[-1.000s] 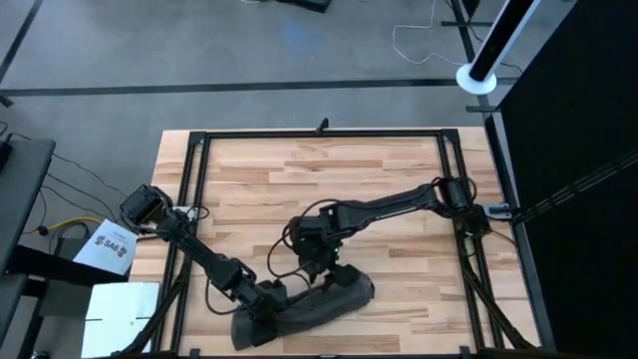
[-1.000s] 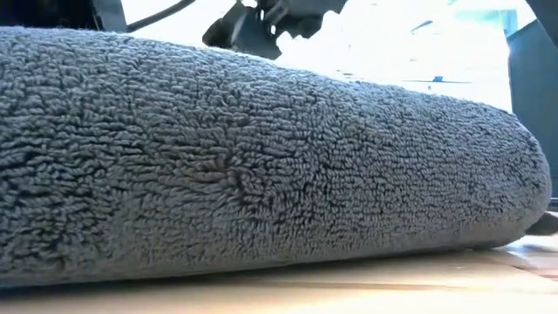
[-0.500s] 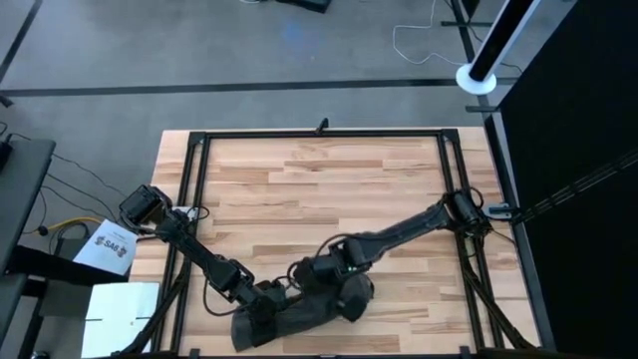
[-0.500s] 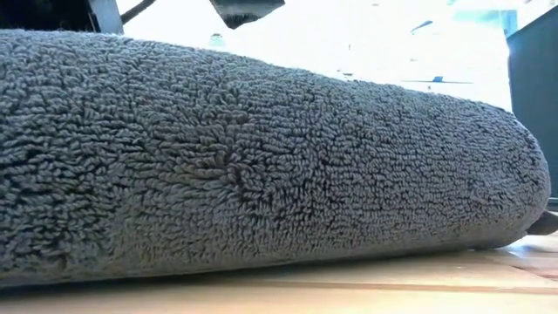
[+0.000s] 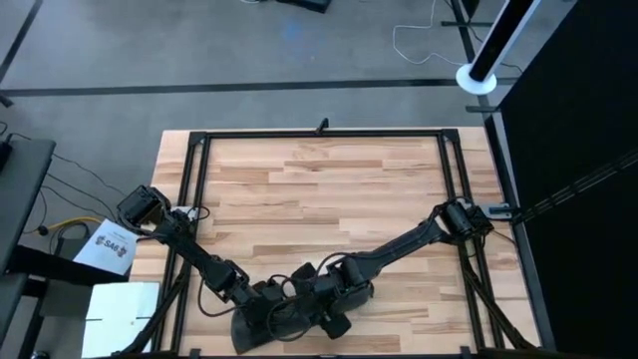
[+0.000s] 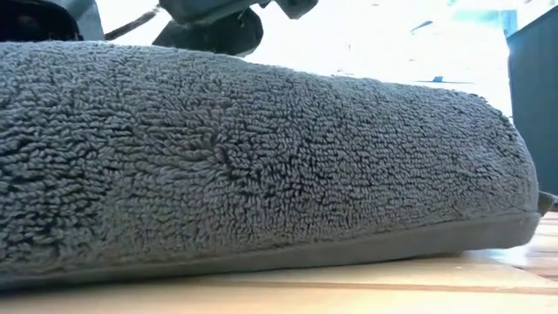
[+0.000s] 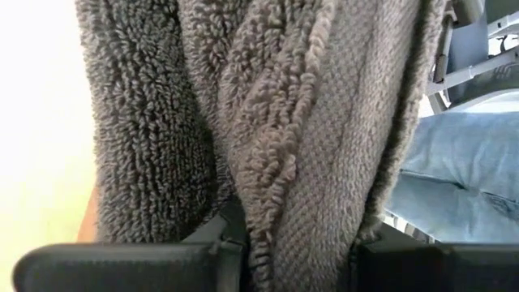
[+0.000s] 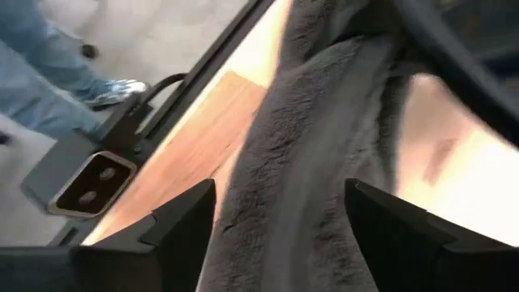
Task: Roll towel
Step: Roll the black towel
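Note:
The dark grey towel (image 5: 299, 314) lies bunched in a long roll at the table's near edge and fills the low view (image 6: 261, 157). My left gripper (image 5: 267, 304) is at the towel's left part and is shut on it; its wrist view (image 7: 296, 268) shows cloth between the fingers. My right gripper (image 5: 334, 304) is open, low over the towel's right part. In its wrist view (image 8: 280, 235) a ridge of towel (image 8: 308, 162) runs between the two spread fingers. The white tag does not show. My left gripper pinches a bunch of towel between its two fingers, with the flat woven hem band (image 7: 324, 203) and looped pile beside it, several layers. The towel rests on the table. My right gripper's open fingers (image 8: 182, 223) stand on either side of the towel ridge; I cannot tell whether they touch it.
Black frame rails (image 5: 194, 199) run along the table's sides. The low camera's housing (image 8: 89, 182) sits at the near edge beside the towel. A person's legs in jeans (image 7: 462, 170) stand beyond the near edge. The table's far half (image 5: 319, 179) is bare wood.
My right gripper has gone from the towel's far side toward the table's near edge and down, onto the towel's right part. The towel's right end has shifted a little, and its hem now shows more clearly along the table in the low view.

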Controlling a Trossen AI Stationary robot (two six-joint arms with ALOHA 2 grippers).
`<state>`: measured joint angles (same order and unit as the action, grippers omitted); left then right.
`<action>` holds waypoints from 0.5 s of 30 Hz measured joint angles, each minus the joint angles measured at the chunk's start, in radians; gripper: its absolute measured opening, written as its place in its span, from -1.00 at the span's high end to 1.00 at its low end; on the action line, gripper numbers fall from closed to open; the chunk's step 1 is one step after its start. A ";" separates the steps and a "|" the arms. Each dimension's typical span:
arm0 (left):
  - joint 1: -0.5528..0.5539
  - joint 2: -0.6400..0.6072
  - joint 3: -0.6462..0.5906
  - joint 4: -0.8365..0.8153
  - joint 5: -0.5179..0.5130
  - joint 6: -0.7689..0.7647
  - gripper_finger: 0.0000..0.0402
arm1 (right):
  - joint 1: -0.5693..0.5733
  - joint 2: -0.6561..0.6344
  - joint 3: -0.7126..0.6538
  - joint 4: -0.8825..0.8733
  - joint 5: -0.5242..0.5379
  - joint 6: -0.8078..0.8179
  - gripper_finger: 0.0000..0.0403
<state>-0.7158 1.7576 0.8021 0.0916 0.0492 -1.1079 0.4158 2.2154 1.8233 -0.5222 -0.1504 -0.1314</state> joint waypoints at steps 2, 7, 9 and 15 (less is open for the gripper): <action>-0.002 0.000 0.000 0.006 0.000 0.000 0.64 | 0.001 0.000 0.000 0.004 0.026 0.001 -0.40; -0.002 0.001 0.000 0.005 0.004 0.001 0.64 | -0.008 0.000 -0.043 0.056 0.028 0.034 -0.50; -0.003 0.001 0.000 0.005 0.002 0.002 0.64 | -0.009 0.000 -0.067 0.060 0.028 0.039 -0.52; -0.003 0.002 0.000 0.005 0.000 -0.022 0.64 | 0.002 -0.001 -0.127 0.090 0.026 0.063 -0.52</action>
<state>-0.7189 1.7592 0.8017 0.0967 0.0496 -1.1300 0.4174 2.2147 1.6961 -0.4325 -0.1242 -0.0683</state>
